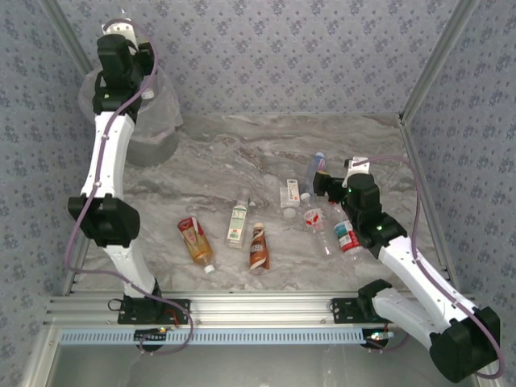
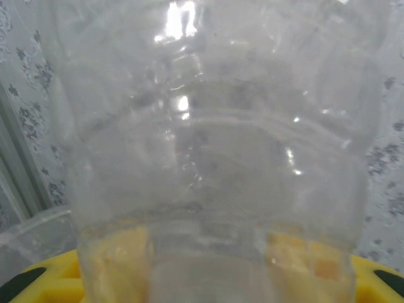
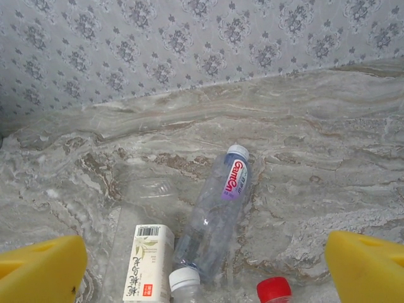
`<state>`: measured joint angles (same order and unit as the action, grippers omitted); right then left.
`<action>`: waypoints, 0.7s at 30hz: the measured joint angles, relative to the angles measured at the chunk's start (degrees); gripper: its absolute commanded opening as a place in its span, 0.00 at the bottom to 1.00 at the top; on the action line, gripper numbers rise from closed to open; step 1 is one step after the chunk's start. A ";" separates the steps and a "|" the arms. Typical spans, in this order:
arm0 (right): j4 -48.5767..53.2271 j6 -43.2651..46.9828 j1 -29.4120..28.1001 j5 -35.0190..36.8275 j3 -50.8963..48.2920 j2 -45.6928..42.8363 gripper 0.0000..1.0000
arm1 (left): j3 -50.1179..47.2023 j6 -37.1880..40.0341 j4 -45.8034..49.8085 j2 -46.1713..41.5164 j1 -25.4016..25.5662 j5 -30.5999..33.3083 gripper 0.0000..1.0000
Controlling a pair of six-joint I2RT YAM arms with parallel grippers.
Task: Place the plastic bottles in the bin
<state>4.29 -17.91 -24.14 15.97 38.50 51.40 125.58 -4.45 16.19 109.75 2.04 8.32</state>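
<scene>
Grips clear bottle [image 2: 208,158] in left gripper [image 2: 202,265], high over bin [image 1: 165,121]. Hangs right gripper [image 3: 202,271] spread wide, empty, above purple-labelled bottle [image 3: 218,214] lying on table [image 1: 242,161]. Could bounce out or miss bin if let go off-centre from such height; looks light, slippery.

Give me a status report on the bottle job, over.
Left gripper shut on clear bottle, over bin. Right gripper open, above loose bottles on table. Nothing seen blocking the bin.

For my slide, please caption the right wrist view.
Open right gripper above a clear purple-labelled bottle lying on the marble table, beside a white-labelled bottle.
</scene>
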 measured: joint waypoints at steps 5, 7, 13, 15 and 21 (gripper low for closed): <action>-0.07 0.46 0.00 1.53 0.00 0.20 0.99 | 16.79 0.13 8.52 12.09 -2.99 0.07 0.45; -0.22 0.46 0.13 2.27 0.00 0.50 0.99 | 24.28 0.09 12.63 17.49 -4.15 0.04 0.45; -0.20 0.24 0.15 3.21 0.00 2.80 0.99 | 37.38 -2.27 22.08 27.78 -6.62 -1.66 0.49; -0.22 -0.09 0.15 3.39 0.00 3.74 0.99 | 37.38 -3.78 25.51 28.06 -6.95 -2.84 0.52; -0.22 -0.50 0.15 3.37 0.00 6.40 0.99 | 37.35 -7.87 31.28 28.06 -6.75 -4.81 0.59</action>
<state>4.08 -18.41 -23.99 19.33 38.50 57.80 162.93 -12.32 47.46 137.82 -4.71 3.51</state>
